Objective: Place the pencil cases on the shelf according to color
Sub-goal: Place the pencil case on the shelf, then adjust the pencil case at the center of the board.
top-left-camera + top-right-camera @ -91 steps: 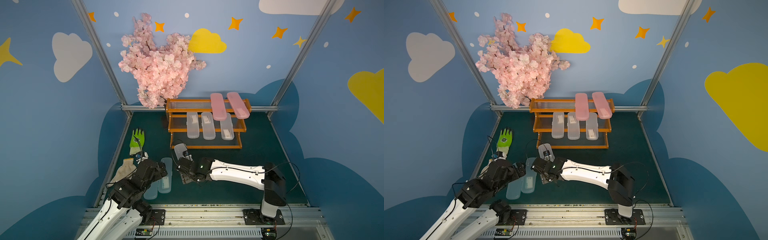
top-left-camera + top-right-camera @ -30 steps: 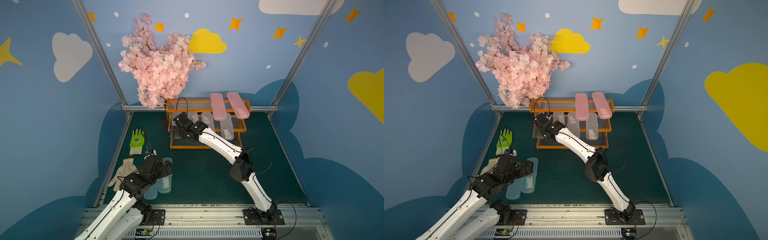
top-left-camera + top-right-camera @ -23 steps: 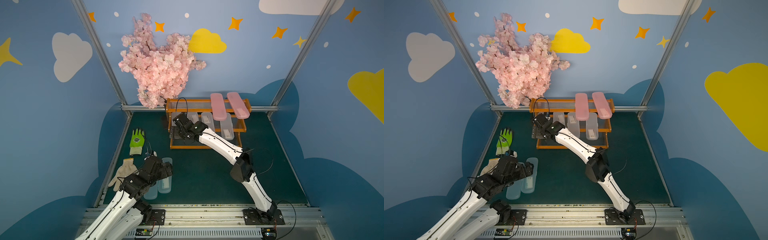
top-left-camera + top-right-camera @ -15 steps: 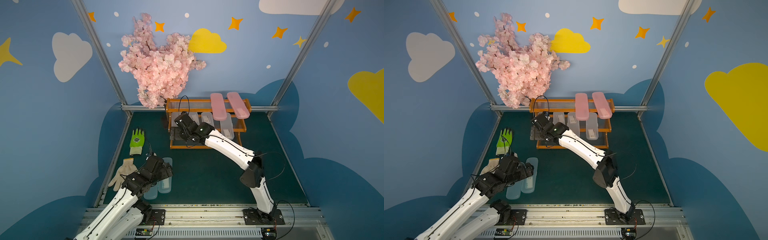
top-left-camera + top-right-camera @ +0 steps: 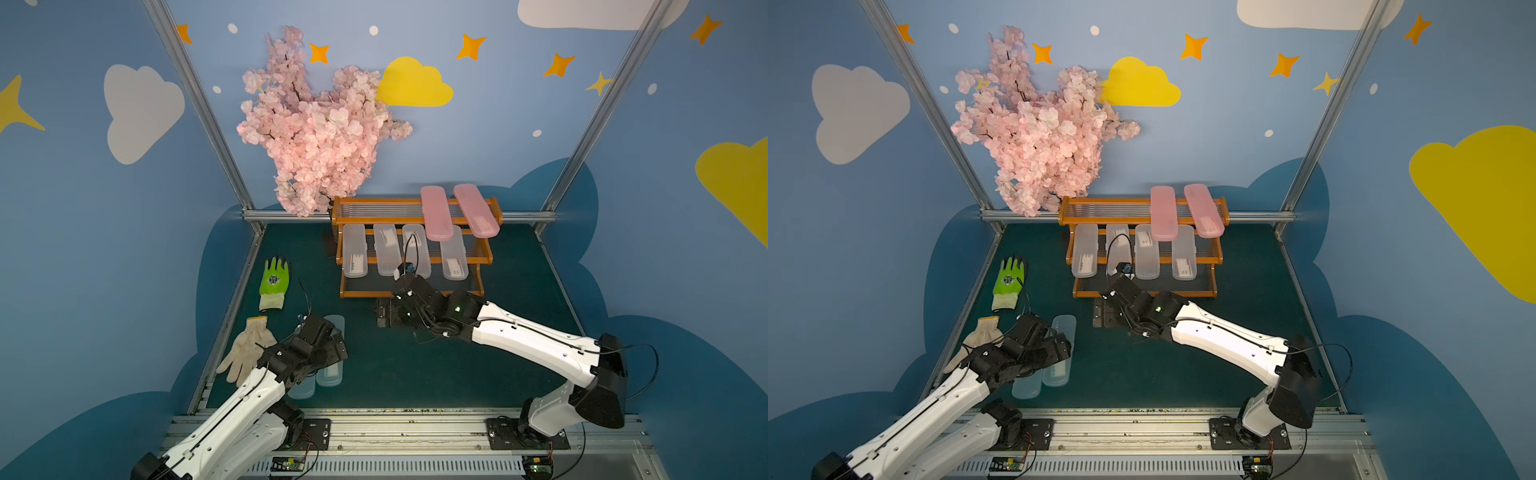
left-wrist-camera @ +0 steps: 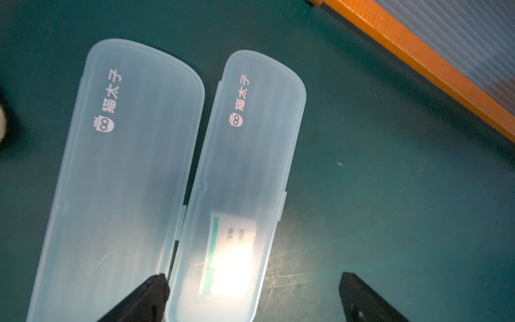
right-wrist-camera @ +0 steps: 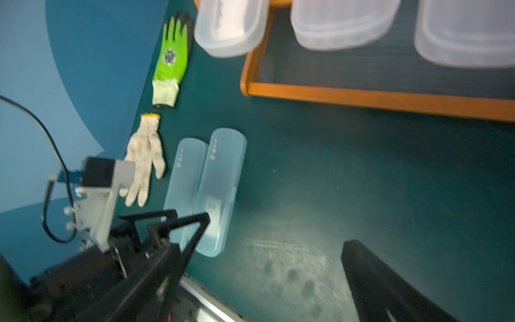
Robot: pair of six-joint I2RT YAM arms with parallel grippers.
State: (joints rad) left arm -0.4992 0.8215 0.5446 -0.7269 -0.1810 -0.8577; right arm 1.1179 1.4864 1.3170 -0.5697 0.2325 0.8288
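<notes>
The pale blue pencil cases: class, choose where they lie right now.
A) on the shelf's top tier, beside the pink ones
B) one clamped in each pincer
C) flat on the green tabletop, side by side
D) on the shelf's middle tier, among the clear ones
C: the wrist views show the pale blue pencil cases lying side by side on the green tabletop, in front of the shelf and not on any tier.

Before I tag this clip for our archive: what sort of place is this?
Probably a staged robot test booth: cloud-painted walls, bare metal posts, and two robot arms bolted to a front rail.
</notes>
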